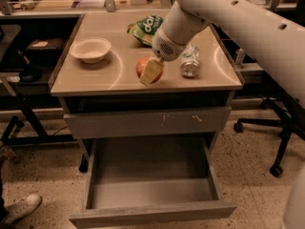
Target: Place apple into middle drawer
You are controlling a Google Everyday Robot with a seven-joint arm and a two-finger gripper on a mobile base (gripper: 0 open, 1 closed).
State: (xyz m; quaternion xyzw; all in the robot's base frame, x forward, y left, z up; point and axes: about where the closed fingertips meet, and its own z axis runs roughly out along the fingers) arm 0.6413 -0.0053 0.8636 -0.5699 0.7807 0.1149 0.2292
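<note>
Round red-orange apple (142, 66) is sitting clamped in your two-finger gripper (151, 72) near the front edge of the beige tabletop (95, 78), while the open shallow grey middle drawer (147, 168) is waiting lower, just in front of that edge.

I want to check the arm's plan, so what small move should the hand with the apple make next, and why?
Probably carry the apple forward past the front edge of the tabletop, before any lowering. The hand holds it over the tabletop near that edge, while the middle drawer stands pulled open lower down, out in front.
</note>
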